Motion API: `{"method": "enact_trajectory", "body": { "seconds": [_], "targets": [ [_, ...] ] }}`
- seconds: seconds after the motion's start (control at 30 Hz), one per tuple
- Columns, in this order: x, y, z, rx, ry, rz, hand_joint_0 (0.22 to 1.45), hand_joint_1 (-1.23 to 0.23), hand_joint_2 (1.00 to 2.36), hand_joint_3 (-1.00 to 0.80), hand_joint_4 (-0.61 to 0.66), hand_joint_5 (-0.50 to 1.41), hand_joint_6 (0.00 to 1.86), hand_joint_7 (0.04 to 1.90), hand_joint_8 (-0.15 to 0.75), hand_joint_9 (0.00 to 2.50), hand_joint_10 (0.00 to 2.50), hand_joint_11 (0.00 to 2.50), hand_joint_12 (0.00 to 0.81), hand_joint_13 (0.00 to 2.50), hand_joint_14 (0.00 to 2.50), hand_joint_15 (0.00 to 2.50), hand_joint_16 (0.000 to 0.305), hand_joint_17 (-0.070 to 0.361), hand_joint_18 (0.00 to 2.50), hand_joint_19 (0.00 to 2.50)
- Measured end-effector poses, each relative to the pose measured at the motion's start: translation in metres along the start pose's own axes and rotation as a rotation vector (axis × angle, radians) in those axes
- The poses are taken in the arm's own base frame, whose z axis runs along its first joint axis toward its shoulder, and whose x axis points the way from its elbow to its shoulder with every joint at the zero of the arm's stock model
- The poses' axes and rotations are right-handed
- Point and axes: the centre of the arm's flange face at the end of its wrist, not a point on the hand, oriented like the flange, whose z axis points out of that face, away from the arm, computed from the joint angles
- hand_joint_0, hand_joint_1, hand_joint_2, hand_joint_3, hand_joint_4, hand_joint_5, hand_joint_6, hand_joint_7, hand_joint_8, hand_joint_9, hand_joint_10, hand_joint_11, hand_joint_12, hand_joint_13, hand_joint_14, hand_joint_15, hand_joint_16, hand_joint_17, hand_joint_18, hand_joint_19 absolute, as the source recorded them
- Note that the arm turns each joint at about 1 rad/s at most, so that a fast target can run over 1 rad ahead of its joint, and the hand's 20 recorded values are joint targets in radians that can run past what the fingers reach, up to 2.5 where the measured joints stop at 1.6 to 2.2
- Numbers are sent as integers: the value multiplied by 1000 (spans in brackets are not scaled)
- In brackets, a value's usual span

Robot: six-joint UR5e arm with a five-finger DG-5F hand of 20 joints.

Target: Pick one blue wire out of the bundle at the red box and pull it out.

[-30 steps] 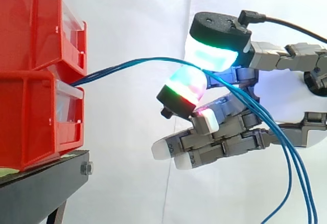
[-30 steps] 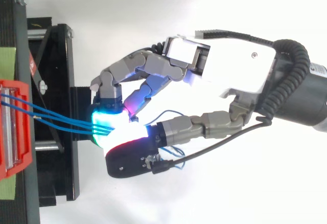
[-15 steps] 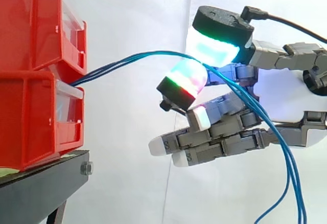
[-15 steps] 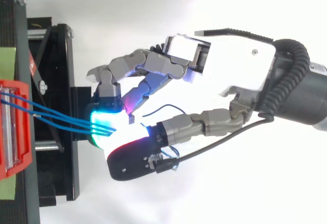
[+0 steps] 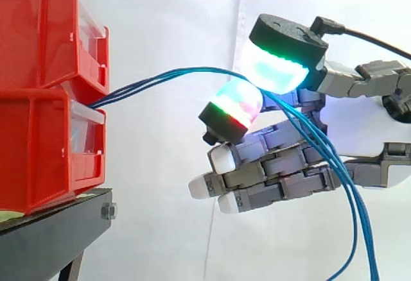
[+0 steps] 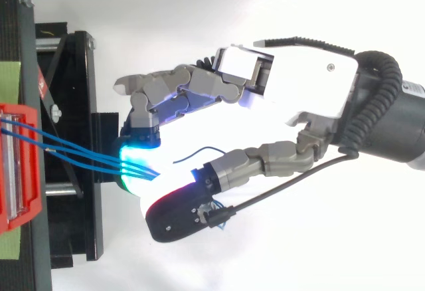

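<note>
Side view: two red bins [image 5: 45,95], stacked at the left edge on one black stand [image 5: 51,236]. The blue wires [image 5: 167,76] come out where the upper bin's front meets the lower one. They rise in a shallow arc across the open gap, with only the white curtain [image 5: 167,185] behind them.

Top view count: three wires [image 6: 80,158], spread apart at the bin [image 6: 20,113] and converging toward the hand [image 6: 299,85].

The hand enters from the right and is well apart from the bin fronts, with clear room between. Two glowing pads [image 5: 276,69] are closed together on the wires, one above and one below. All three strands appear to pass through this pinch; I cannot tell whether one is separated. The other fingers [image 5: 270,181] lie roughly straight below the pinch, tips toward the bins, touching nothing.

Past the pinch, the wires drop across those fingers to the bottom edge of the view. There is free space under the hand.
</note>
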Motion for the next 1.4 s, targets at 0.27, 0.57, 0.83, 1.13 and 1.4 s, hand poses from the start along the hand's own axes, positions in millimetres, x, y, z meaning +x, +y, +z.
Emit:
{"method": "enact_trajectory", "body": {
  "seconds": [0.27, 0.57, 0.83, 1.13, 1.4],
  "targets": [
    [-1, -1, 0, 5, 0, -2, 438, -692, 1000, -500, 173, -201, 867, 1069, 317, 726, 24, 772, 393, 219, 9, 185, 61, 137, 100, 391],
    [-2, -2, -1, 14, 0, -6, 540, -595, 1013, -375, 139, -174, 874, 1185, 302, 840, 29, 796, 344, 293, 10, 213, 48, 108, 125, 423],
    [-4, -4, -3, 34, 4, -16, 546, -692, 1030, -102, 123, -177, 892, 1301, 307, 849, 30, 841, 340, 314, 11, 228, 46, 104, 86, 407],
    [-5, -6, -4, 48, 9, -17, 618, -810, 1028, -95, 43, -208, 906, 1256, 282, 749, 29, 810, 348, 246, 10, 205, 49, 110, 49, 378],
    [-5, -6, -4, 50, 12, -16, 743, -843, 1034, -91, 33, -230, 907, 1281, 268, 709, 29, 804, 352, 189, 8, 169, 51, 115, 0, 374]
  ]
}}
